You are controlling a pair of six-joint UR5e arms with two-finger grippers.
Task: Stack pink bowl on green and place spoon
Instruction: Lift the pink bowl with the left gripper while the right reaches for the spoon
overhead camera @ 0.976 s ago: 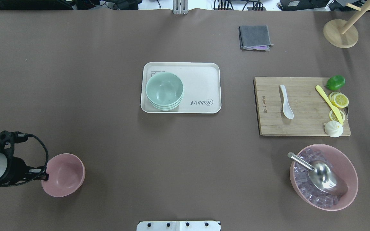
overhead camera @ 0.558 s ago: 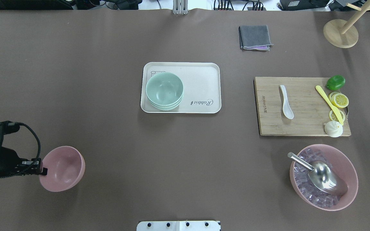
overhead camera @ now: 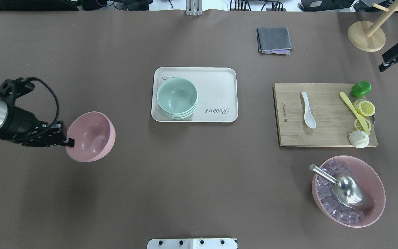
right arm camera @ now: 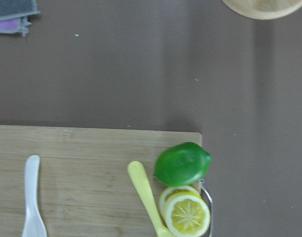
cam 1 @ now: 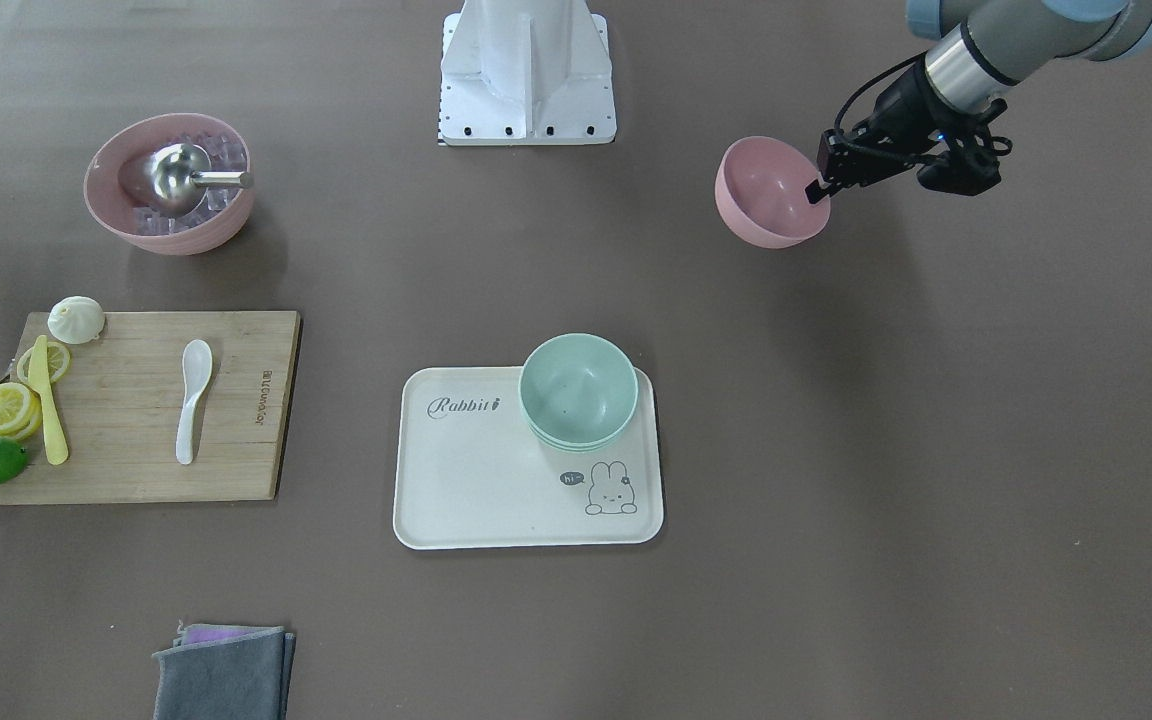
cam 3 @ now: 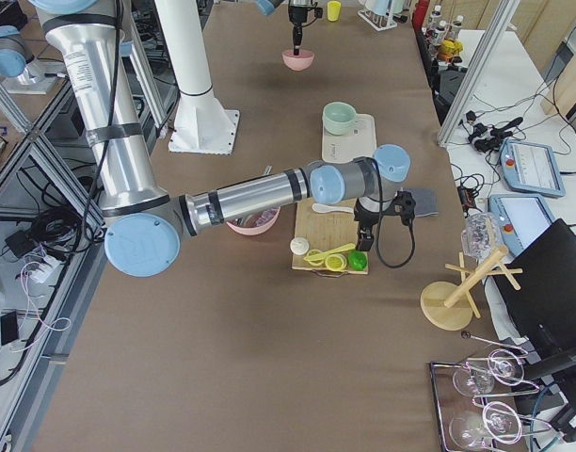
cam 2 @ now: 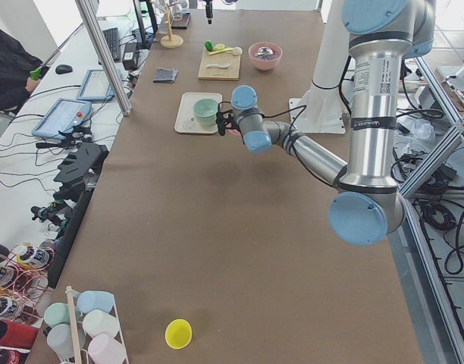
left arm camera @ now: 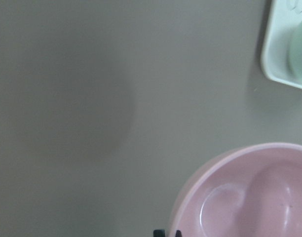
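Your left gripper [overhead camera: 68, 141] is clamped on the pink bowl's [overhead camera: 92, 136] rim, holding it off the table, well apart from the green bowl [overhead camera: 177, 97] on the tray [overhead camera: 219, 90]. The spoon [overhead camera: 308, 110] lies on the board [overhead camera: 327, 133]. Right gripper [cam 3: 361, 243] hangs near it; it is open.

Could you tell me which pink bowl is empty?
The smaller pink bowl in the left gripper; the larger pink bowl holds ice and a scoop.
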